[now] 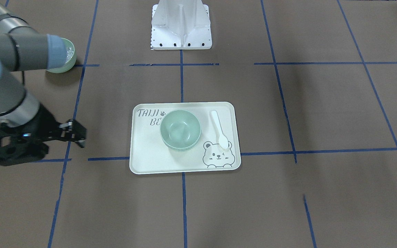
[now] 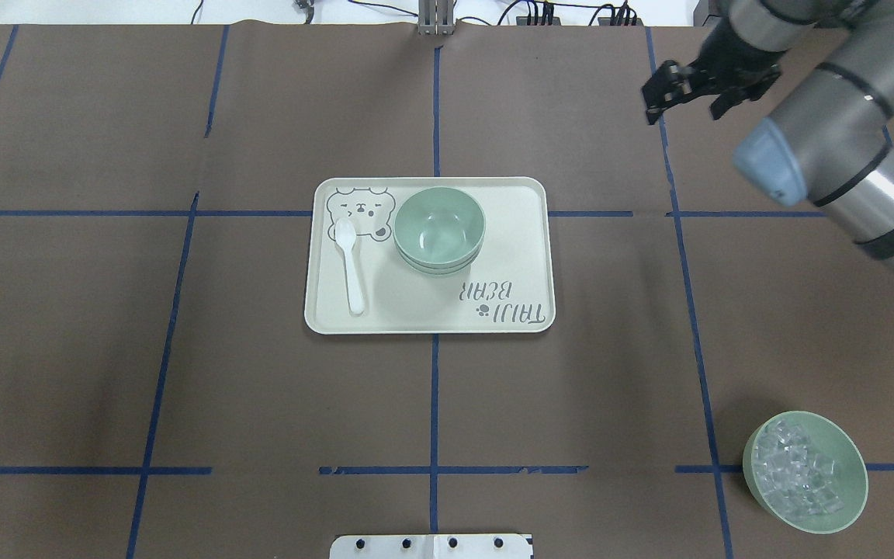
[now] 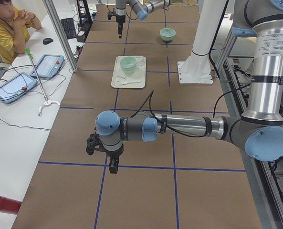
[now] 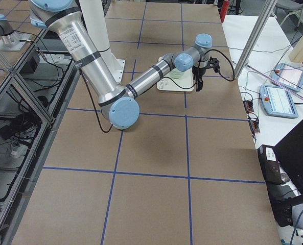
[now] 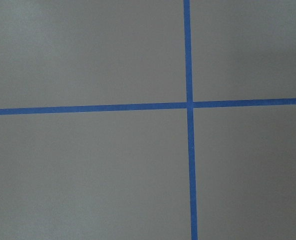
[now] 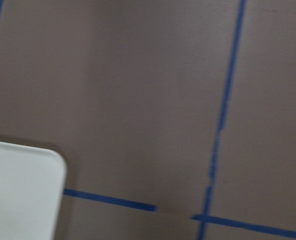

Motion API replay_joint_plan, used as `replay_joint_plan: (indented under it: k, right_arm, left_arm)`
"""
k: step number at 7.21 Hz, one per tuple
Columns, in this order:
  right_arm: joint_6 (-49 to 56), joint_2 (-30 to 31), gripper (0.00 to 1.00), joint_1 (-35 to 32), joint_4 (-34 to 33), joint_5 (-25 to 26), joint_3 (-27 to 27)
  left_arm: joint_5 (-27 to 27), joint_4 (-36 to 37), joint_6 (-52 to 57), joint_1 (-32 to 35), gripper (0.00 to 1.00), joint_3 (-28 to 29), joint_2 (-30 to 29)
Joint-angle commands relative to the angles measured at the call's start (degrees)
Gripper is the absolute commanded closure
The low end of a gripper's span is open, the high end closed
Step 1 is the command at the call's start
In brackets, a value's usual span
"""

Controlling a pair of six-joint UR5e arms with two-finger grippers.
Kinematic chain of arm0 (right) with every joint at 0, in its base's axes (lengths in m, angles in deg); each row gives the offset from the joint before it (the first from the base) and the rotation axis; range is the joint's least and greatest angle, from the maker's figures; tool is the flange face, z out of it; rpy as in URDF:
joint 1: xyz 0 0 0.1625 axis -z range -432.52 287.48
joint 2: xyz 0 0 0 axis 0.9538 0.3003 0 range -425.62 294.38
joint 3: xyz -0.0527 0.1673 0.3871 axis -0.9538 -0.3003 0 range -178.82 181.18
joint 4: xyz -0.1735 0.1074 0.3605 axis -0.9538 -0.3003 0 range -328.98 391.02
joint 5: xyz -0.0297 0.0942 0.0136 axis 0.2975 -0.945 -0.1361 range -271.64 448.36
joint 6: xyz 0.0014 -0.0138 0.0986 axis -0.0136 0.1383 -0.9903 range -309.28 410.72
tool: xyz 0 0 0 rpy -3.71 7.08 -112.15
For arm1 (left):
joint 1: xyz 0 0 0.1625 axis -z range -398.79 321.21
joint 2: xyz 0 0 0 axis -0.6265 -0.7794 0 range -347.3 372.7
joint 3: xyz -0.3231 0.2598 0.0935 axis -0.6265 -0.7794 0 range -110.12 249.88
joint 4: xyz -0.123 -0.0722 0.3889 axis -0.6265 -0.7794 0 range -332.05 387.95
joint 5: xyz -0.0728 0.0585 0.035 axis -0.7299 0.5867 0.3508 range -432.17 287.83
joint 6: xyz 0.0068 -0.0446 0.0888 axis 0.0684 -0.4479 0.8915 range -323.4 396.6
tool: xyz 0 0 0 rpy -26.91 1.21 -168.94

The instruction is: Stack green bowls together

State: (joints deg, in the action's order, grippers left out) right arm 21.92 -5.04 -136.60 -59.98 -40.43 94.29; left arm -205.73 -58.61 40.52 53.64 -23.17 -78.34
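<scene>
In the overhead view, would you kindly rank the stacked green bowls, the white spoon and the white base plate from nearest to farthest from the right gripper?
Measured from the right gripper, at the far right of the table:
1. Stacked green bowls, in the middle of the tray.
2. White spoon, on the tray's left side.
3. White base plate, at the near edge, centre.

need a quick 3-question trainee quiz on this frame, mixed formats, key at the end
1. True or false: the green bowls sit nested in one stack on the tray.
2. What lies on the tray beside the stack? A) a fork B) a white spoon C) a cup
3. Fill in (on/off): the bowl of ice cubes stands ___ the tray.

Key: 1 true; 2 B; 3 off, on the brown table cover near the right arm.
</scene>
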Motion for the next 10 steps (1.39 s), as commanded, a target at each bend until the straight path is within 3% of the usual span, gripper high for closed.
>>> replay_joint_plan:
  k: [1, 2, 4, 10]
  right_arm:
    - [29.04, 11.87, 0.00, -14.17, -2.24, -2.69, 0.14]
    - [39.33, 18.71, 0.00, -19.89, -2.16, -2.60, -0.12]
    - [40.15, 27.80, 0.00, -24.50, -1.90, -3.56, -0.21]
    - [36.36, 28.54, 0.00, -24.78, -1.72, -5.50, -0.39]
  left_arm:
    - [-0.04, -0.36, 0.20, -0.06, 0.00, -1.07, -0.10]
    - [-0.04, -0.10, 0.21, -0.15, 0.00, -2.21, -0.01]
    - [-0.12, -0.36, 0.29, -0.24, 0.00, -2.40, -0.10]
    - [-0.12, -0.36, 0.38, -0.33, 0.00, -2.48, -0.10]
